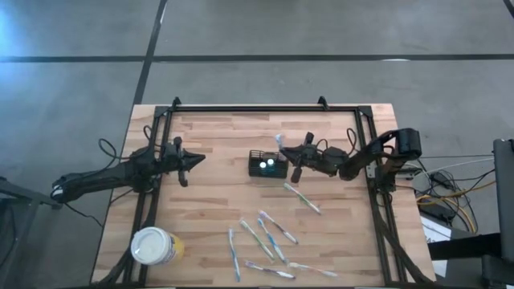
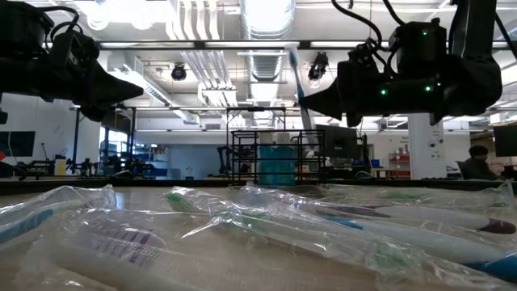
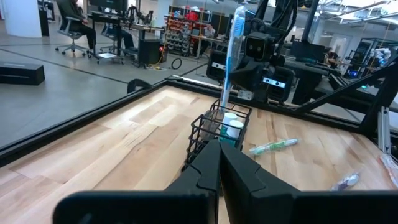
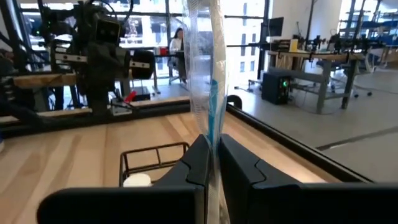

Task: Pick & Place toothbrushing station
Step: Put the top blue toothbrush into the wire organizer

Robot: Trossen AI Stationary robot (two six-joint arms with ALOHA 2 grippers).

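The toothbrushing station (image 1: 267,164), a small black wire holder, is standing near the middle of the table (image 1: 217,136), a little toward the far edge, with two white-topped things sitting inside it. The right hand (image 1: 291,154) is hovering just beside the holder on its right side, its two dark fingers (image 4: 199,163) pinched tight on a wrapped toothbrush (image 4: 209,74) that is standing upright between them, bristle end up, above the holder's open top. From the left arm's camera the same blue-and-white toothbrush (image 3: 235,46) is rising straight over the holder (image 3: 217,127).

The left hand (image 1: 197,157) is waiting well to the left of the holder, pointing at it, fingers (image 3: 242,177) pressed together and holding nothing.

Several more wrapped toothbrushes (image 1: 269,237) are lying scattered on the near half of the table, one (image 1: 301,197) lying apart just below the right hand. A round yellow cup with a white lid (image 1: 155,246) is sitting by the near left corner.
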